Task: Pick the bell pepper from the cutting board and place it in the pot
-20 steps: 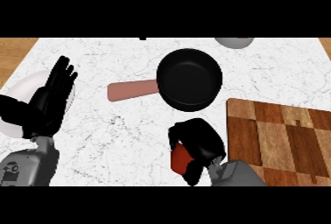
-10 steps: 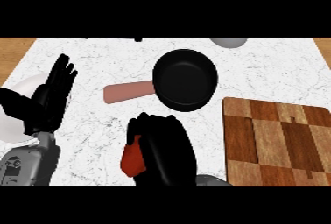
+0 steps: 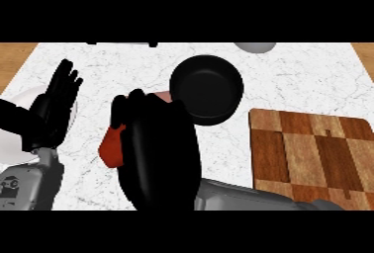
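Where the white, grey-veined marble counter (image 3: 292, 84) spreads across the view, the right hand (image 3: 157, 153) fills the middle as a large glossy black mass, its fingers curled round the red bell pepper (image 3: 112, 148), of which only a smooth, rounded red patch shows at the hand's left edge. The pepper is held above the bare marble, left of and below the pot (image 3: 207, 89), and well apart from the cutting board (image 3: 314, 148). The pot is a round, matte black vessel seen from above as a dark oval, with a dull pinkish-brown handle (image 3: 166, 95) that peeks out at its left side, mostly hidden behind the fingertips of the right hand. The cutting board lies at the right, a rectangular slab with rounded corners made of wooden blocks in alternating light and dark brown, the grain running in streaks; nothing rests on its visible top. The grey, smooth right forearm (image 3: 256, 197) comes in low from the right, crossing the board's lower left corner. The left hand (image 3: 55, 106) rests open near the left edge, fingers straight and pointing up, holding nothing, on a grey forearm (image 3: 25, 185). Behind it a pale, rounded white plate (image 3: 18, 101) shows partly. At the top edge sits part of a smooth grey rounded object (image 3: 256, 47), cut off by the frame. Strips of warm wood (image 3: 15, 59) show beyond the marble's left and right top corners.
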Robot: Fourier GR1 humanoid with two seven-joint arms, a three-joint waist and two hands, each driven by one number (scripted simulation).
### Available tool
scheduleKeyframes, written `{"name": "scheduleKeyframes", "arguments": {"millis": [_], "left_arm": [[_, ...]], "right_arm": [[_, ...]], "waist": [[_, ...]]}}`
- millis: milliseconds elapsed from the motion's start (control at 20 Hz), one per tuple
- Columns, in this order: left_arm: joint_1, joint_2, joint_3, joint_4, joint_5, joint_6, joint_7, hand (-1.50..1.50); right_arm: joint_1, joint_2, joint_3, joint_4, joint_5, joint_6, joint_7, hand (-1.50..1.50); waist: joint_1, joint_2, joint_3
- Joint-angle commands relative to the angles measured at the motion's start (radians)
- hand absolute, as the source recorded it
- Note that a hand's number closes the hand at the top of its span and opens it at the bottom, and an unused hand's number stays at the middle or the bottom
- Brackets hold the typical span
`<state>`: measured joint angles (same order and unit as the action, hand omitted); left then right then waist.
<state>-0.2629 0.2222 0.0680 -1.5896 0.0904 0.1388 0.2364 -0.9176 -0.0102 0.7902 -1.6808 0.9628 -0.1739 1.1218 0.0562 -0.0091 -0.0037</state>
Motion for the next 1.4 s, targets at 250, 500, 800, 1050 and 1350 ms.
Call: {"name": "scheduleKeyframes", "arguments": {"millis": [250, 500, 800, 1050, 1350], "left_arm": [[0.032, -0.017, 0.011, 0.005, -0.002, 0.009, -0.032, 0.0], [0.052, -0.003, 0.012, -0.048, -0.007, 0.007, -0.01, 0.0], [0.05, 0.016, 0.029, -0.043, 0.008, -0.014, 0.003, 0.0], [0.03, 0.005, 0.026, -0.059, 0.004, 0.004, 0.037, 0.0], [0.016, -0.024, 0.02, -0.003, -0.012, 0.006, -0.017, 0.0]], "right_arm": [[-0.16, 0.01, -0.09, 0.122, -0.073, -0.137, 0.205, 1.5], [-0.126, 0.01, -0.214, 0.281, -0.107, -0.214, 0.032, 1.5], [-0.198, -0.039, -0.229, 0.503, 0.008, -0.169, -0.073, 1.5], [-0.177, -0.042, -0.255, 0.695, 0.08, -0.21, -0.125, 1.5], [-0.242, 0.009, -0.321, 0.943, 0.03, -0.307, -0.258, 1.5]], "waist": [[-0.025, 0.008, 0.002], [-0.03, 0.012, 0.003], [-0.033, 0.011, 0.002], [-0.036, 0.013, 0.003], [-0.028, 0.018, 0.003]]}}
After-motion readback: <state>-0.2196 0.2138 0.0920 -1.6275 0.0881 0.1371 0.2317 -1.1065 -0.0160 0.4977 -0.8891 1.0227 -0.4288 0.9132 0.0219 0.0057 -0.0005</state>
